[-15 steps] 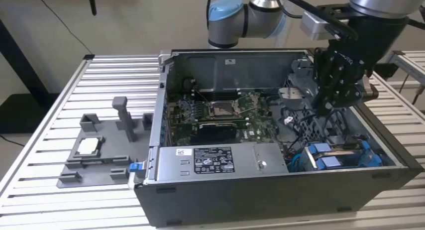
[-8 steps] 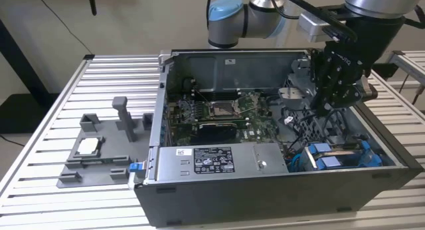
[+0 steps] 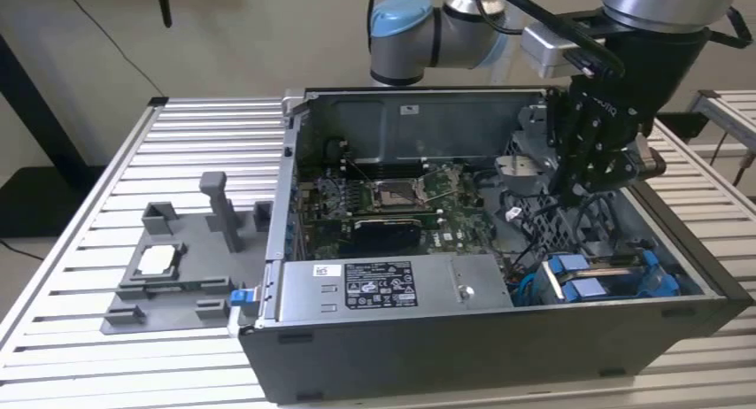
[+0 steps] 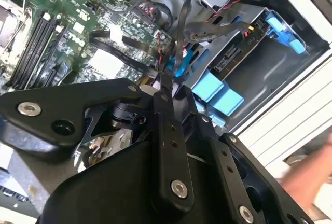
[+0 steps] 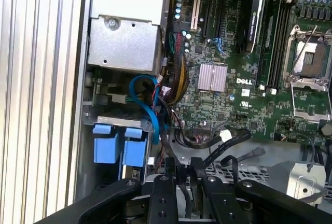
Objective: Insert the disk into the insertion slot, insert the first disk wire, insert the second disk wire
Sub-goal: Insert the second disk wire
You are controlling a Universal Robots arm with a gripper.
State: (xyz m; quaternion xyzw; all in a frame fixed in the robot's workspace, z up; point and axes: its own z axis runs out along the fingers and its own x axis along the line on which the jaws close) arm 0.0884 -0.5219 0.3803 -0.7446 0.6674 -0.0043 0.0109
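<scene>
Fingertips of the hand [image 4: 165, 85] sit part open around a black disk wire [image 4: 177, 47] that runs up toward a tangle of other cables [image 4: 150, 14]. Just beyond, the disk [image 5: 116, 143] appears seated in the insertion slot [image 5: 111, 121], its blue carrier tabs at the mouth. Farther off lies the motherboard [image 5: 233, 79], all inside the computer case [image 3: 473, 356] on the slatted tabletop [image 3: 71, 250]. Risk, as I judge it: the thin wire could twist in so narrow a pinch and bring its plug in tilted, so that it jams, or it could snag the neighbouring cables.
</scene>
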